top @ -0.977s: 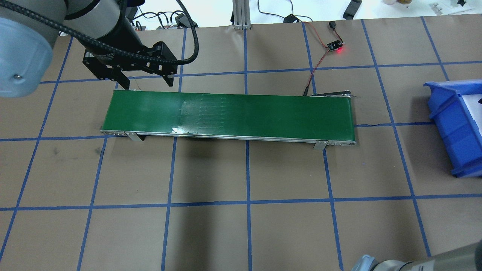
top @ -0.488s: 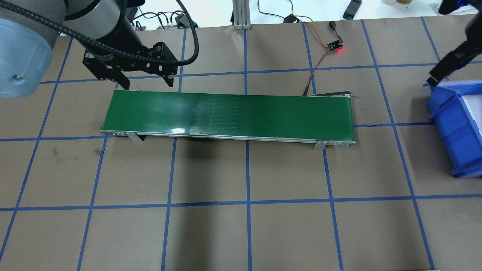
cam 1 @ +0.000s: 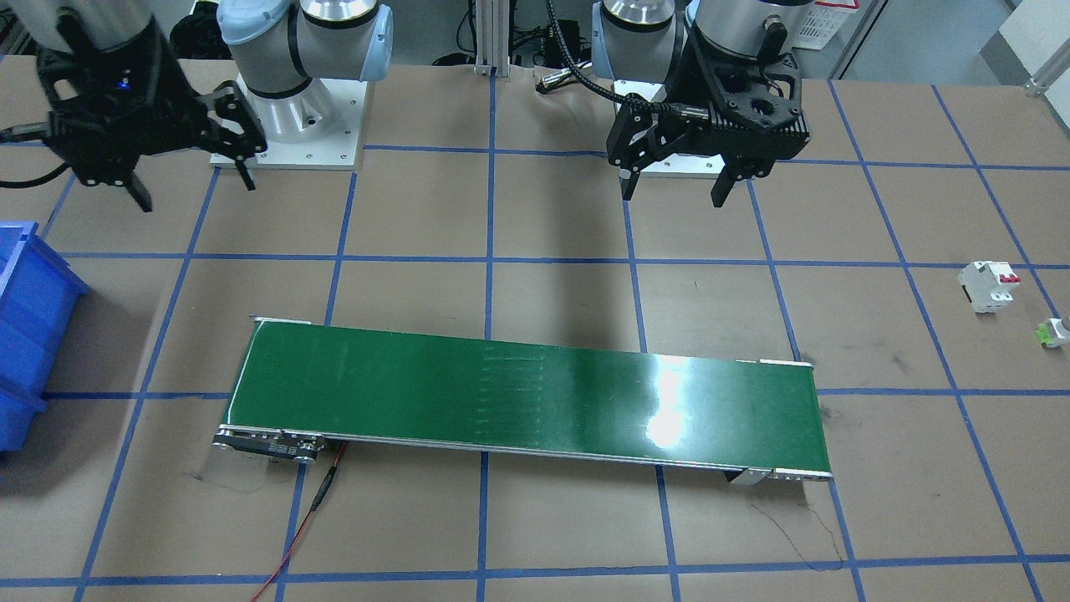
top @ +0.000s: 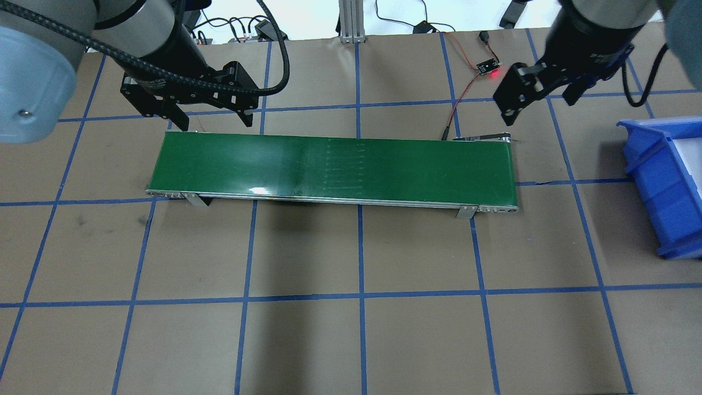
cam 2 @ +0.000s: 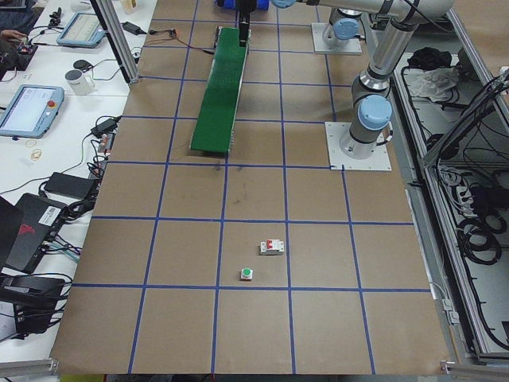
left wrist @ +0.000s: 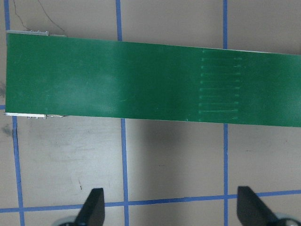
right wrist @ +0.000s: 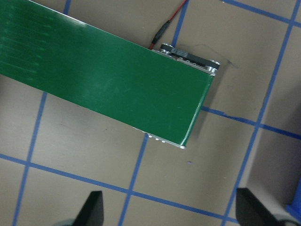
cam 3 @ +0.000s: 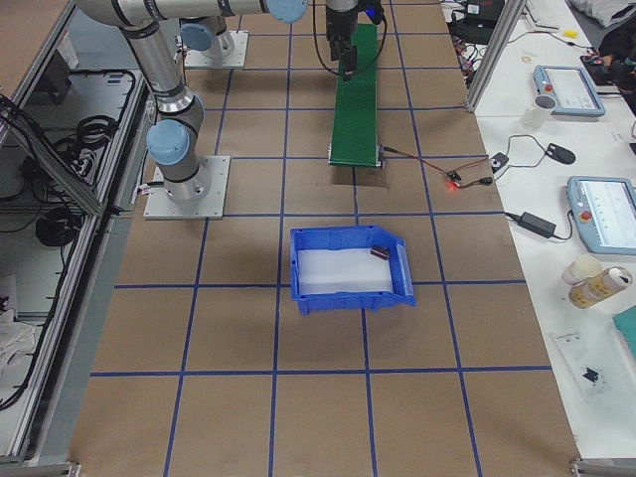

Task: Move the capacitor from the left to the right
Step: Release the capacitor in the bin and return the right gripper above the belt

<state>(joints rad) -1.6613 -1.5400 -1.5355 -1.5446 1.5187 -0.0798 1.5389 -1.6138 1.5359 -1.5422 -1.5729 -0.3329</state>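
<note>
A small dark stubby object, seemingly the capacitor (cam 3: 381, 252), lies inside the blue bin (cam 3: 348, 298), at its far corner. It shows only in the exterior right view. My left gripper (top: 213, 120) is open and empty. It hangs above the table near the left part of the green conveyor belt (top: 334, 167). It also shows in the front view (cam 1: 673, 194). My right gripper (top: 540, 104) is open and empty, above the table past the belt's right end, left of the bin (top: 658, 181). It also shows in the front view (cam 1: 195, 191). The belt carries nothing.
A white breaker with a red switch (cam 1: 986, 286) and a small green-and-white part (cam 1: 1052, 333) lie on the table far to my left. A sensor board with a lit red LED (top: 490, 68) and its wires sit beyond the belt's right end.
My right arm has swung in from the right edge, from over the bin to beyond the belt's right end. The faint marks on the belt have shifted right. My left gripper has not moved.
</note>
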